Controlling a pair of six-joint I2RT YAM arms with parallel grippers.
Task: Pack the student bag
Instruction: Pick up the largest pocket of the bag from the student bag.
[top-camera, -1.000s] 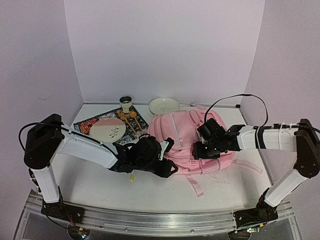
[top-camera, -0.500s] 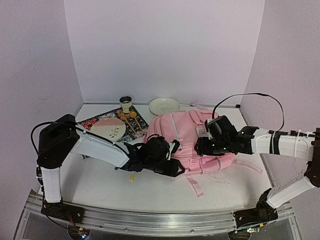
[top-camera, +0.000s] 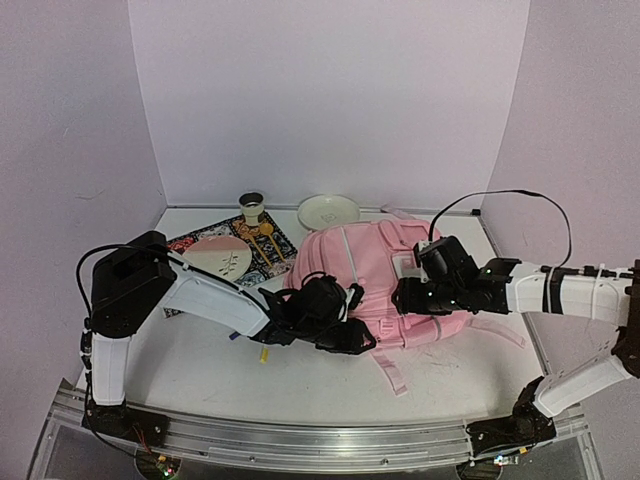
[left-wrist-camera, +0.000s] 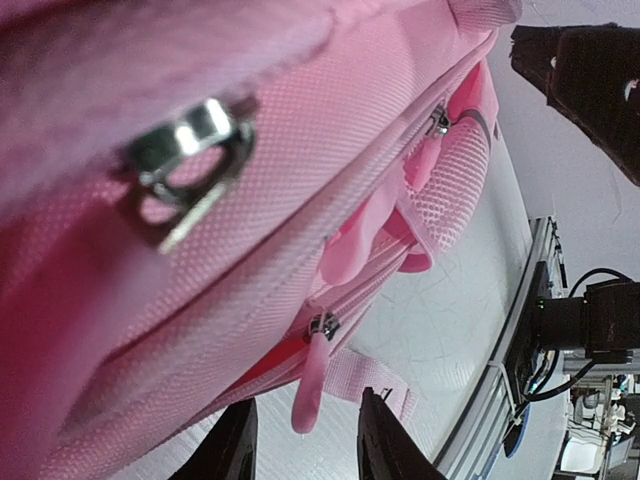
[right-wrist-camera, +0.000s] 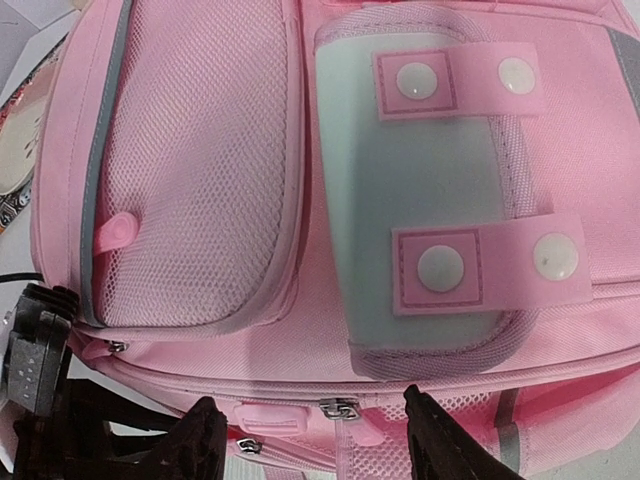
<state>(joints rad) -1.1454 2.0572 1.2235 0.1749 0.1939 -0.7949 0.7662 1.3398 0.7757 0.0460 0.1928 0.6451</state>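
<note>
The student bag lies flat on the counter, front panel up, right of centre, with its straps trailing toward the near edge. It has not shifted over the last second, but only the left arm has closed in on its near edge.

The left end effector has slid rightward along that edge and now sits against the fabric. In the left wrist view its two fingers stand apart, and the pink zipper pull hangs from its slider toward the gap between them. They have narrowed during the approach but do not yet pinch the tab.

The right arm has drawn back a little to the right. The right end effector hovers low above the white buckle patch, jaws wide apart and holding nothing. A second zip slider lies between its fingertips at the seam below.

This looks like the opening step: each arm is lined up on a zip fitting, and the main compartment seems mostly shut. Nothing appears to be packed so far. Behind the bag, a pink-and-cream plate rests on a patterned mat, and a small cup and a cream dish stand near the back wall.

The next move likely calls for the left fingers to clamp the soft tab squarely. It is floppy and could slip sideways out of the gap.
</note>
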